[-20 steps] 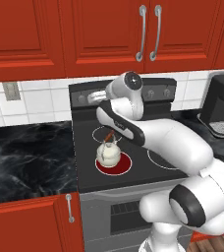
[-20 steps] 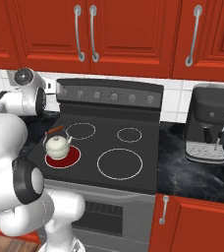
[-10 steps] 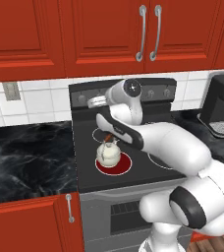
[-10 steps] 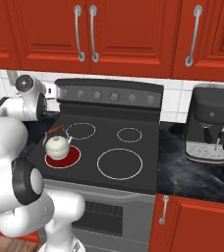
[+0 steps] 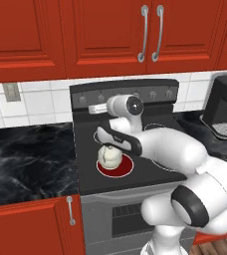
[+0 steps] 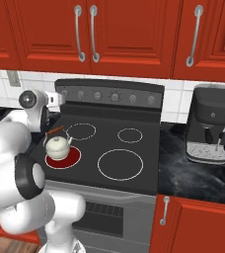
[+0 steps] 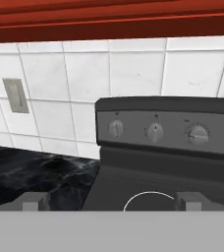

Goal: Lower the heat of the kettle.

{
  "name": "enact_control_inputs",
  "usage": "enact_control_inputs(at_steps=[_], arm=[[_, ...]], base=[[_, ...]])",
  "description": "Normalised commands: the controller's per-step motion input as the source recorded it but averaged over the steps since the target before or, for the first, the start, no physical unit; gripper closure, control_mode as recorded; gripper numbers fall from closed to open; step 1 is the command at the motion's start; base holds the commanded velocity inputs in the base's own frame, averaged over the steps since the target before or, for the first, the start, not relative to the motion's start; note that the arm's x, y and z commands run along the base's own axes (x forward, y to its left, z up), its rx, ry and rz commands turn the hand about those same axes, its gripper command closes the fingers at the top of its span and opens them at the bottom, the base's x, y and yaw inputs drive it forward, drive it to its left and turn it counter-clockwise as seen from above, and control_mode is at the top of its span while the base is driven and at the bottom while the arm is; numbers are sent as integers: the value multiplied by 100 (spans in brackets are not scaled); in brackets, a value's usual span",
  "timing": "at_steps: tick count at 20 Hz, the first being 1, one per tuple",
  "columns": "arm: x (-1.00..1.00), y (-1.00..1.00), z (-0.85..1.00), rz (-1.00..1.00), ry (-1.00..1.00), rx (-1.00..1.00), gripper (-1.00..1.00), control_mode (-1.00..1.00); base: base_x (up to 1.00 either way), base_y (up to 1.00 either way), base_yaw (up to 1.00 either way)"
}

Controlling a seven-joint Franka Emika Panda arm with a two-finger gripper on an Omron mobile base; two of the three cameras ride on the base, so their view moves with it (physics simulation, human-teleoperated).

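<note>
The small cream-white kettle with its reddish-brown handle sits on the glowing red front-left burner of the black stove. My gripper hangs above and behind the kettle, at the left end of the stove's back panel. It is open with nothing between its fingertips. In the hand view, three of the panel's knobs lie straight ahead, some way off.
A black coffee machine stands on the counter right of the stove. Black marble counter runs to the left. A wall outlet sits on the white tiles. Red cabinets hang overhead.
The hand and wrist have sunk a little and edged right along the back panel. The kettle has not moved.
</note>
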Motion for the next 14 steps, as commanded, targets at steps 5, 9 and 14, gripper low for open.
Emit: enact_control_inputs(at_steps=[5,9,14], arm=[[23,0,0,0,0,4,-100,-100],[17,0,0,0,0,1,-100,-100],[23,2,0,0,-1,0,-100,-100]], base=[[0,0,0],[0,0,0],[0,0,0]])
